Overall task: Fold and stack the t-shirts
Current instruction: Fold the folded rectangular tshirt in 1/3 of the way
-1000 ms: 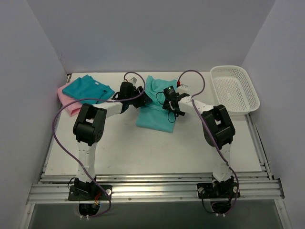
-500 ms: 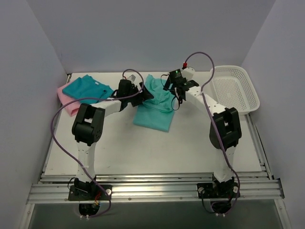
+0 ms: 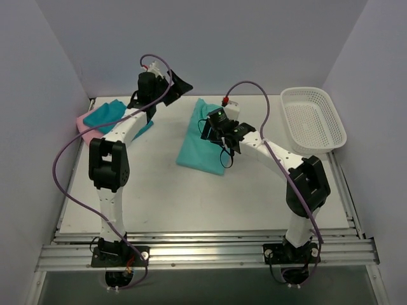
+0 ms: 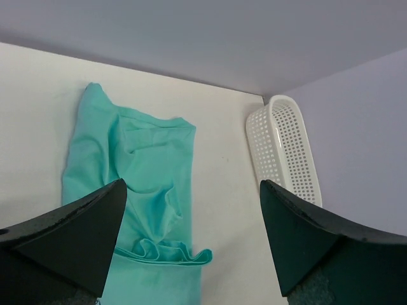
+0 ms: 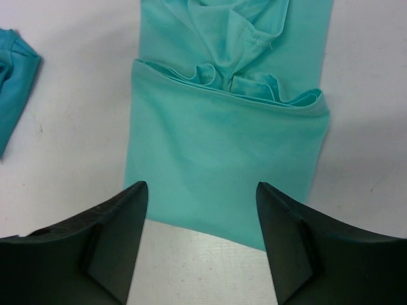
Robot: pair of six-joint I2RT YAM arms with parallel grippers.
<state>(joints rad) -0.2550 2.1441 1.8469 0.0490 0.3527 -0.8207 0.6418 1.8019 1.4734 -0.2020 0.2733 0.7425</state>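
1. Back-left corner of the table [image 3: 191,197]: the pink t-shirt [image 3: 83,127] lies flat. The teal-blue t-shirt [image 3: 105,113] rests on top of it, with a pink margin showing on the left. The left arm crosses over part of this pair.
2. Left gripper [image 4: 192,187]: high above the table's back edge, to the right of the pair. Jaws wide, nothing between them.
3. Sea-green t-shirt [image 3: 203,136]: mid-table, well apart from the pair, folded into a long narrow strip. One end is doubled over, and its hem runs across the strip in a rumpled line.
4. Right gripper [image 5: 200,185]: over the strip's doubled end. Jaws parted and empty. Contact with the cloth cannot be determined.
5. White mesh basket [image 3: 315,121]: back-right corner, clear of all garments.
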